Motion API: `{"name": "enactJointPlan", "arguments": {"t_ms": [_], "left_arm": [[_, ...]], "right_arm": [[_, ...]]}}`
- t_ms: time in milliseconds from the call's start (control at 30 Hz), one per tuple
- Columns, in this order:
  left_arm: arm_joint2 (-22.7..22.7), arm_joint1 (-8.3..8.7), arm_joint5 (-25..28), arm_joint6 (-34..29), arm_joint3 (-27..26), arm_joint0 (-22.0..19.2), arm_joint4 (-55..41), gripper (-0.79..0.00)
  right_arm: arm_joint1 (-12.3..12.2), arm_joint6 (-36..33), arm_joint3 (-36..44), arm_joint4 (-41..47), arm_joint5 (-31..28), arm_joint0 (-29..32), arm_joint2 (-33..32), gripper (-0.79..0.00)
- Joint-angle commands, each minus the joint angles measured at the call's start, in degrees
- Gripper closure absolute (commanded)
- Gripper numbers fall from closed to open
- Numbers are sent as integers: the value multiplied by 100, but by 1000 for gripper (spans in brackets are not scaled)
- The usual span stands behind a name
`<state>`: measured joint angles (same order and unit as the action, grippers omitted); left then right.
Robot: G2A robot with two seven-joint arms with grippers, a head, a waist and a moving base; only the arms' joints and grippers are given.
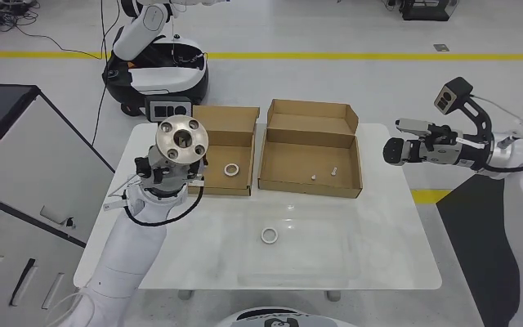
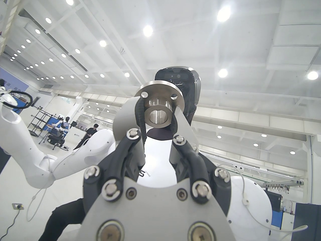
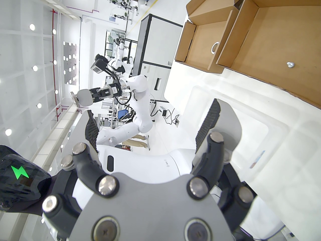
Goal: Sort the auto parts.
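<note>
My left gripper (image 2: 156,112) points straight up beside the left box and is shut on a round metal flange (image 2: 158,106), seen face-on from above as a disc with holes (image 1: 182,140). The left cardboard box (image 1: 222,157) holds a white ring (image 1: 232,171). The right cardboard box (image 1: 298,159) holds two small bolts (image 1: 333,172). Another white ring (image 1: 270,235) lies on the table in front of the boxes. My right gripper (image 3: 152,111) hangs open and empty past the table's right edge (image 1: 391,150), facing the boxes.
A clear plastic tray (image 1: 351,253) lies on the white table's front half, around the loose ring. A grey cabinet (image 1: 33,163) stands left of the table. Another robot's base (image 1: 159,78) stands behind the table's far left corner.
</note>
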<state>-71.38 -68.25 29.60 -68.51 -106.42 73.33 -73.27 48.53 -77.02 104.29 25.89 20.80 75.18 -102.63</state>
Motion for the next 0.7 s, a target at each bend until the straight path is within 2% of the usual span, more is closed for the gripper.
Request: {"name": "enactJointPlan", "arguments": {"t_ms": [0,267,333,433,533,667], "left_arm": [[0,0,0,0,0,0,0,0],[0,0,0,0,0,0,0,0],[-64,-1,-41,192,-5,18,94,0],[-234,34,-305,298,71,-8,746,0],[-421,106,-865,482,165,-46,1795,0],[-547,169,-1359,677,96,15,2716,0]], "right_arm": [[0,0,0,0,0,0,0,-785],[0,0,0,0,0,0,0,-785],[0,0,0,0,0,0,0,-785],[0,0,0,0,0,0,0,-785],[0,0,0,0,0,0,0,-785],[0,0,0,0,0,0,0,-785]]}}
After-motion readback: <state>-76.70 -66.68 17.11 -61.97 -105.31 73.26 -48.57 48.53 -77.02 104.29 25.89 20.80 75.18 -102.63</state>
